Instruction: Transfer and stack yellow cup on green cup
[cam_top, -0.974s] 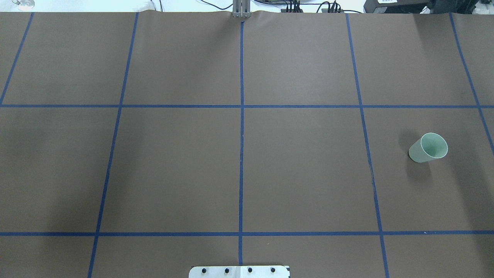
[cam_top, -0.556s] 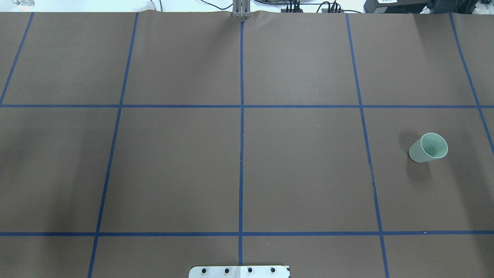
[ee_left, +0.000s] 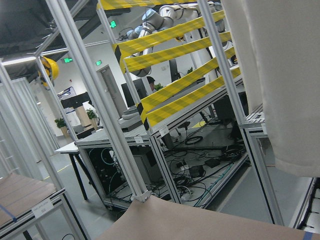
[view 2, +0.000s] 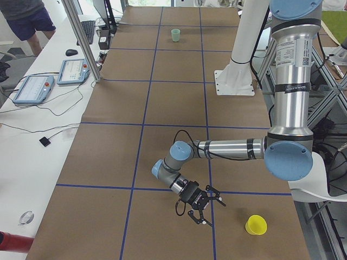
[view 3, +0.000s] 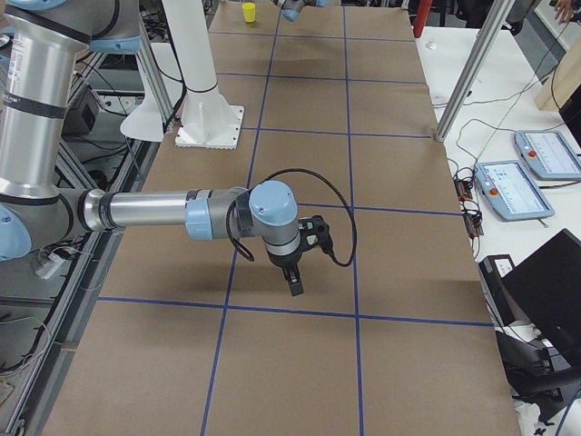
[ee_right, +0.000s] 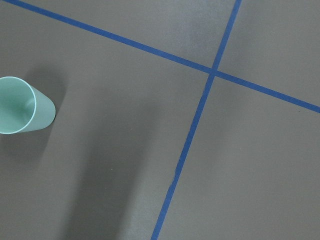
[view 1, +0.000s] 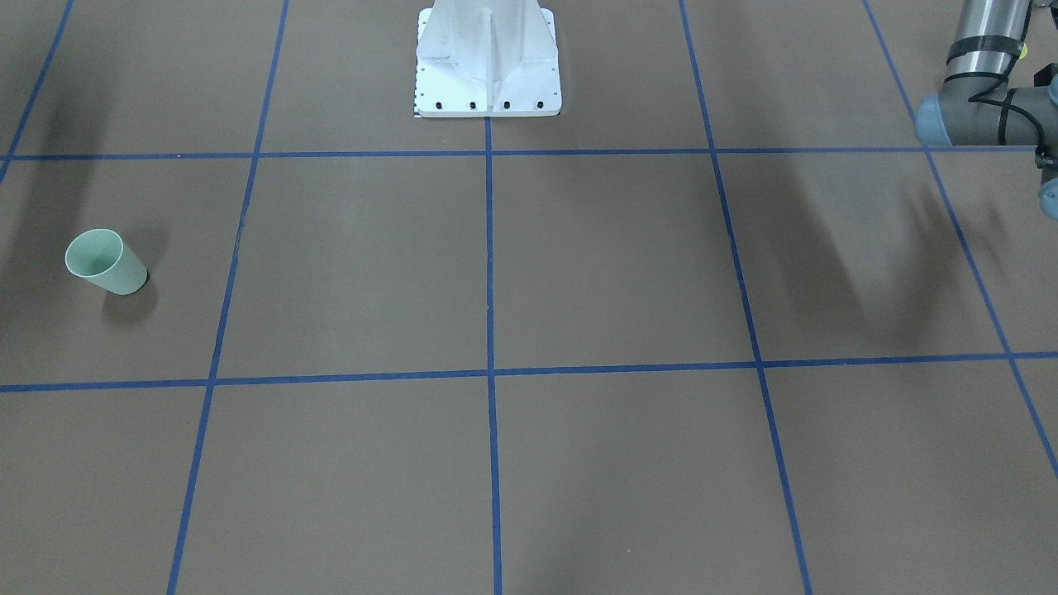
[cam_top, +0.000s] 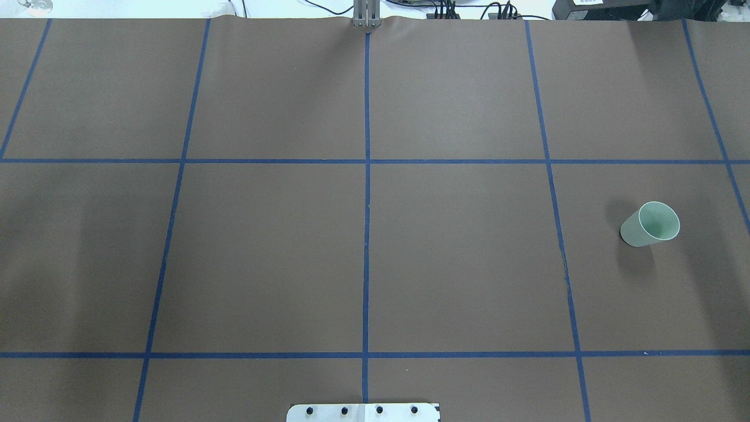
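Presently, in the view from the robot's left end, the left tool [view 2: 199,208] is nearest the camera. It hangs low over the brown surface [view 2: 162,108], beside a crossing of the blue tape lines [view 2: 142,125]. Its fingers are spread wide open.

The yellow cup [view 2: 256,225] stands on the surface at about 4 o'clock from that tool, near it but apart.

Farther along is the white pedestal [view 2: 236,81]. At the far end the green cup [view 2: 175,34] stands upright, mouth up. In the overhead view it sits at about 3 o'clock from the central tape crossing, inside a taped square.

The right tool [view 3: 294,283] shows only in the right-end view, pointing down above the surface. Its fingers are likewise spread wide open. Its wrist camera shows the green cup at 9 o'clock.
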Robot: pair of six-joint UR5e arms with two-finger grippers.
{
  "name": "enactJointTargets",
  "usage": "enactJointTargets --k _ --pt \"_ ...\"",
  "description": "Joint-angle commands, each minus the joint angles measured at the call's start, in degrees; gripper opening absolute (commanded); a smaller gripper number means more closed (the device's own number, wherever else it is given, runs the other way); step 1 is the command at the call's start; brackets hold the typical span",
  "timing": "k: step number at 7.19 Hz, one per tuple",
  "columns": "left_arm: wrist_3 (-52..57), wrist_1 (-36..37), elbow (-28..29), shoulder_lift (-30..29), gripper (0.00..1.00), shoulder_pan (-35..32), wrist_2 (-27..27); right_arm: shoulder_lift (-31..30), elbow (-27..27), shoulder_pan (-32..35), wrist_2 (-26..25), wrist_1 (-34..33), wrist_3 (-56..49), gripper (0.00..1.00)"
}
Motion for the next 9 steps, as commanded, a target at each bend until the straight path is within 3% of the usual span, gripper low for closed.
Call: enactJointTargets --k 1,3,9 --pt "-2.7 -0.2 3.6 -0.1 1.0 0.1 -7.2 0.0 0.3 0.0 1.2 0.0 0.0 1.0" --pt "-6.4 -0.4 5.1 -0.1 1.0 0.3 -12.3 -0.1 0.4 0.0 1.3 0.5 -0.1 1.0" --pt "-7.1 -3.9 13.7 1.6 1.0 0.7 -21.1 -0.1 0.3 0.0 1.3 1.2 -0.1 1.0"
